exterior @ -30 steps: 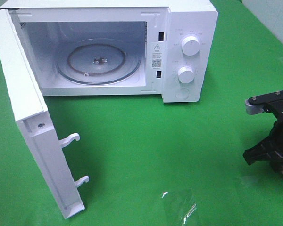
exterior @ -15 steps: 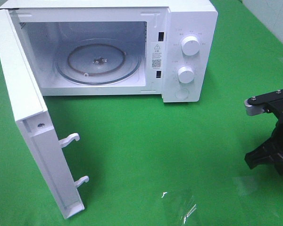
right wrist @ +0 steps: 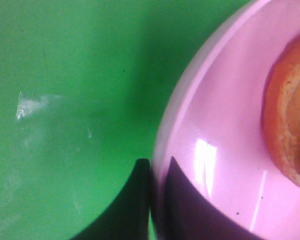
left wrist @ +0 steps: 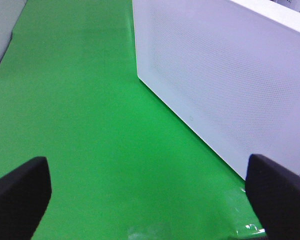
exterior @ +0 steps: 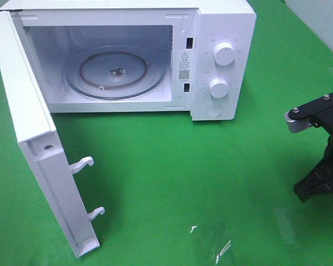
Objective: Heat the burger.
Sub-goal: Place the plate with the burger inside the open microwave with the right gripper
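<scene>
1. Compared with a second earlier, the black right arm (exterior: 321,149) had shifted farther toward the edge of the high view. A pinkish sliver beneath it was no longer in sight. The boxy white microwave oven (exterior: 222,27) had not moved, and its hinged white door (exterior: 28,111) stood wide open as before.
2. The right tool (right wrist: 157,172) was closed tight on the rim of the round pink plate (right wrist: 215,125), with one dark finger on each side of the rim.
3. The burger (right wrist: 290,115), with its golden-brown bun, sat on that plate near the right tool's tips without touching them.
4. The left tool (left wrist: 147,200) was spread wide and held nothing. It hung over the green counter (exterior: 172,160), with the door's outer face just ahead of it.
5. Counted:
   - one oven
   - one door
   - two white door hooks (exterior: 82,164)
   - two round white knobs (exterior: 225,54)
   - one glass turntable (exterior: 116,72)
   - one plate
   - one burger
   - two tools
</scene>
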Robot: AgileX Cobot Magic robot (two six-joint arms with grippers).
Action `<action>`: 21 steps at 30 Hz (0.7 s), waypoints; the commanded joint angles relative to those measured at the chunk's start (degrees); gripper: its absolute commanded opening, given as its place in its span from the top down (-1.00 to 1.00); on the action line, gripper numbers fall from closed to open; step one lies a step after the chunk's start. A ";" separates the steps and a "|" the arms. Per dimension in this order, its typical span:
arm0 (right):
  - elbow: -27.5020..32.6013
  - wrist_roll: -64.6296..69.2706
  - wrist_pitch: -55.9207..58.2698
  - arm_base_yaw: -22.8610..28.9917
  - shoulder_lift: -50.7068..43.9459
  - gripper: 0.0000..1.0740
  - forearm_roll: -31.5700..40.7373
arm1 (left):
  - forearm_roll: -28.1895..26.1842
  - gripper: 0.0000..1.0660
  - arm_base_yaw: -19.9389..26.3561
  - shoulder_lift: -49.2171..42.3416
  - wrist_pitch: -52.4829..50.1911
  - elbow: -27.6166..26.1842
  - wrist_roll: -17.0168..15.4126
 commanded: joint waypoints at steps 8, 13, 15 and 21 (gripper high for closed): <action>0.11 2.98 7.10 5.21 -2.86 1.00 -6.53 | -0.17 -0.83 0.29 -0.97 0.11 0.06 -0.06; 0.17 4.53 9.34 8.37 -4.24 1.00 -8.54 | -0.17 -0.83 0.29 -0.97 0.11 0.06 -0.06; 0.23 4.58 10.26 9.68 -4.87 1.00 -9.22 | -0.17 -0.83 0.29 -0.97 0.11 0.06 -0.06; 0.23 4.76 13.29 14.09 -7.28 1.00 -10.54 | -0.17 -0.83 0.29 -0.97 0.11 0.06 -0.06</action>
